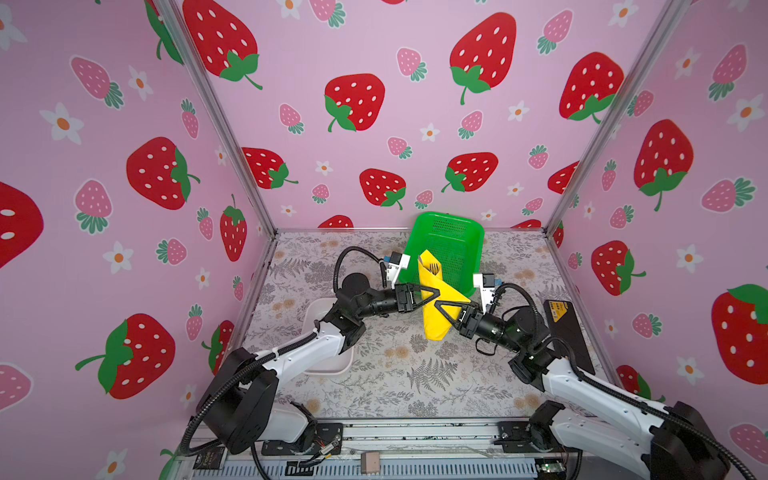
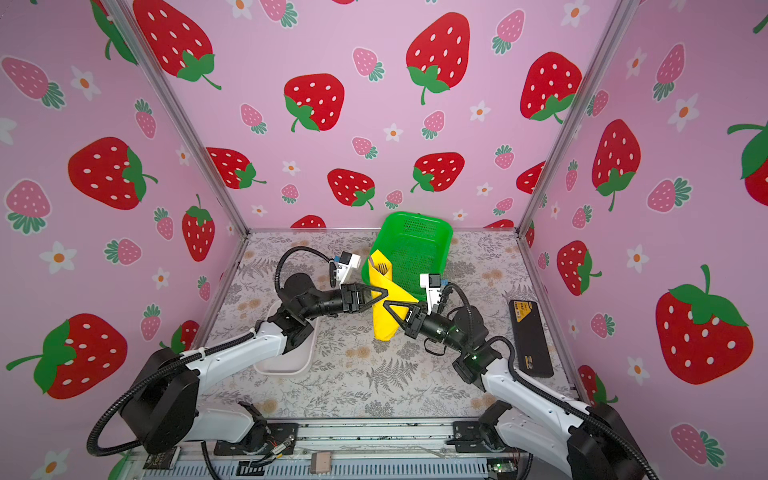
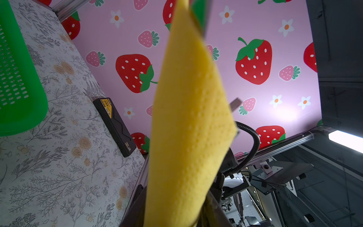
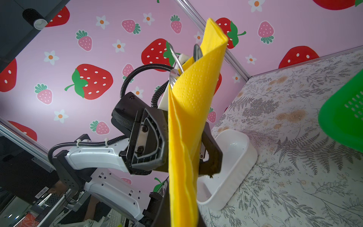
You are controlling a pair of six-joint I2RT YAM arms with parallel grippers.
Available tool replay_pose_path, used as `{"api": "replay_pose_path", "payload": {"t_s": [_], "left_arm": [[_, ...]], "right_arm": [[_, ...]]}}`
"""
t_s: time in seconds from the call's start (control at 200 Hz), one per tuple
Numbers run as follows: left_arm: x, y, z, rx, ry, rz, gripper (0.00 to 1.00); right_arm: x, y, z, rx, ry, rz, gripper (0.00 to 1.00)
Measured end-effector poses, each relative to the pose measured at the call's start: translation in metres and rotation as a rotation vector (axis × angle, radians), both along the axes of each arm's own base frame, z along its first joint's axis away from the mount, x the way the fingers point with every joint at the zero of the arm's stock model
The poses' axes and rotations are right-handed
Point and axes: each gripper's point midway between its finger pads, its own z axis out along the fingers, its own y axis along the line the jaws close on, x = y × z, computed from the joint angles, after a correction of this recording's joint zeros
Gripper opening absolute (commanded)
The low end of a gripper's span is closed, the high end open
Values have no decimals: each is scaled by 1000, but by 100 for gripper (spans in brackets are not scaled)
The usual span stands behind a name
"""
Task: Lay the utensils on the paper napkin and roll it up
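Note:
The yellow paper napkin [image 1: 434,324] [image 2: 384,328] is rolled into a long tube and held upright above the table, in front of the green basket. The utensils stand inside it: fork tines [image 1: 434,267] [image 2: 382,266] and other shiny heads [image 4: 175,62] stick out of the top, and the handles are hidden. My left gripper [image 1: 434,293] [image 2: 384,293] reaches in from the left, its fingers [image 4: 149,137] pressed on both sides of the roll's middle. My right gripper [image 1: 440,307] [image 2: 388,305] is shut on the roll just below. Each wrist view shows the roll [image 3: 188,118] [image 4: 188,110] rising from between the jaws.
A green mesh basket [image 1: 453,245] [image 3: 17,78] stands at the back, right behind the roll. The white tray [image 1: 328,365] [image 4: 235,157] lies at the left, partly under my left arm. A black box [image 1: 567,332] [image 3: 115,125] lies along the right wall.

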Motion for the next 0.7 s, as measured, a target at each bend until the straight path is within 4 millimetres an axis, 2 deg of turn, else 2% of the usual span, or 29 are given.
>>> {"api": "replay_pose_path", "payload": {"t_s": [0.295, 0.7], "left_arm": [[1, -3, -2, 0, 3, -6, 32], [1, -3, 0, -9, -2, -4, 32]], "right_arm": [[0, 2, -2, 1, 15, 9, 7], [1, 1, 0, 8, 13, 4, 8]]}}
